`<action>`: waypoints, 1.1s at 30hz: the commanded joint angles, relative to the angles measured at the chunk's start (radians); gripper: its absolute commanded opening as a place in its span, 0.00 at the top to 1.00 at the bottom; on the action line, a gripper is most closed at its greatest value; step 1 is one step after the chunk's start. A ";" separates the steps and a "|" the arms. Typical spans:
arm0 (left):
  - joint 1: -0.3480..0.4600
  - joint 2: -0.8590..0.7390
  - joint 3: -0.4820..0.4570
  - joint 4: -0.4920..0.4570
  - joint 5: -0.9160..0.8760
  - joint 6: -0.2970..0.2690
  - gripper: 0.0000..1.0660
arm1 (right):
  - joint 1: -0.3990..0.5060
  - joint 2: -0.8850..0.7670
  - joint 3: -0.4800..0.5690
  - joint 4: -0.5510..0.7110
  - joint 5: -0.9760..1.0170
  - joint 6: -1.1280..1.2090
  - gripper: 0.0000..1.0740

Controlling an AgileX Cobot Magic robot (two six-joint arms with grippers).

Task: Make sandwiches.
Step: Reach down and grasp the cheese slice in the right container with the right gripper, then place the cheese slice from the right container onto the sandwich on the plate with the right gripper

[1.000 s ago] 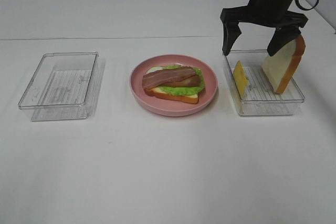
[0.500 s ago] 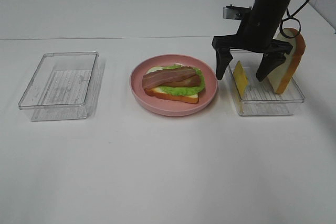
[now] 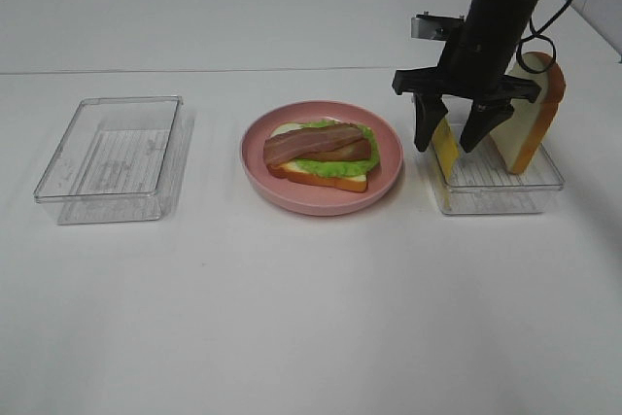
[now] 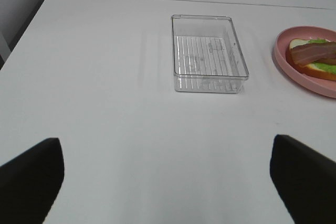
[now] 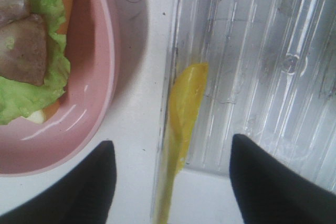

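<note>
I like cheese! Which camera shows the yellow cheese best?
The exterior high view: the cheese shows its flat yellow face, standing in the right-hand tray. The right wrist view shows only its thin edge; the left wrist view misses it.

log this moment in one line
right gripper: open, astride cheese in tray | left gripper: open | plate: bread, lettuce, bacon | second bread: in tray

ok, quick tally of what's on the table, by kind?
Clear plastic trays: 2
Round pink plate: 1
White bread slices with orange-brown crust: 2
Ruffled green lettuce leaf: 1
Brown bacon strips: 2
Yellow cheese square: 1
Total: 9
</note>
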 commanded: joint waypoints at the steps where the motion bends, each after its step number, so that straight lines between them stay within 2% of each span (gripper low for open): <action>1: 0.004 -0.022 0.001 -0.007 0.001 -0.003 0.06 | -0.001 0.001 -0.002 -0.003 0.006 -0.013 0.60; 3: 0.004 -0.022 0.001 -0.007 0.001 -0.003 0.06 | -0.001 0.001 -0.002 -0.003 0.007 -0.013 0.63; 17: 0.004 -0.022 0.001 -0.008 0.001 -0.003 0.06 | -0.001 0.001 -0.002 -0.004 0.003 -0.018 0.65; 18: 0.004 -0.022 0.001 -0.008 0.001 -0.003 0.06 | -0.001 0.001 -0.002 -0.006 0.003 -0.016 0.71; 20: 0.004 -0.022 0.001 -0.008 0.001 -0.003 0.06 | -0.001 0.001 -0.002 -0.009 0.003 -0.016 0.74; 21: 0.004 -0.022 0.001 -0.008 0.001 -0.003 0.06 | -0.001 0.001 -0.002 -0.013 0.003 -0.006 0.84; 22: 0.004 -0.022 0.001 -0.008 0.001 -0.003 0.06 | -0.001 0.001 -0.002 -0.013 0.003 -0.006 0.84; 24: 0.004 -0.022 0.001 -0.008 0.001 -0.003 0.06 | -0.001 0.001 -0.002 -0.021 0.005 -0.012 0.97; 26: 0.004 -0.022 0.001 -0.008 0.001 -0.003 0.06 | -0.001 0.001 -0.002 -0.023 0.007 -0.012 1.00; 33: 0.004 -0.022 0.001 -0.008 0.001 -0.003 0.06 | -0.001 0.001 -0.002 -0.022 0.004 -0.006 1.00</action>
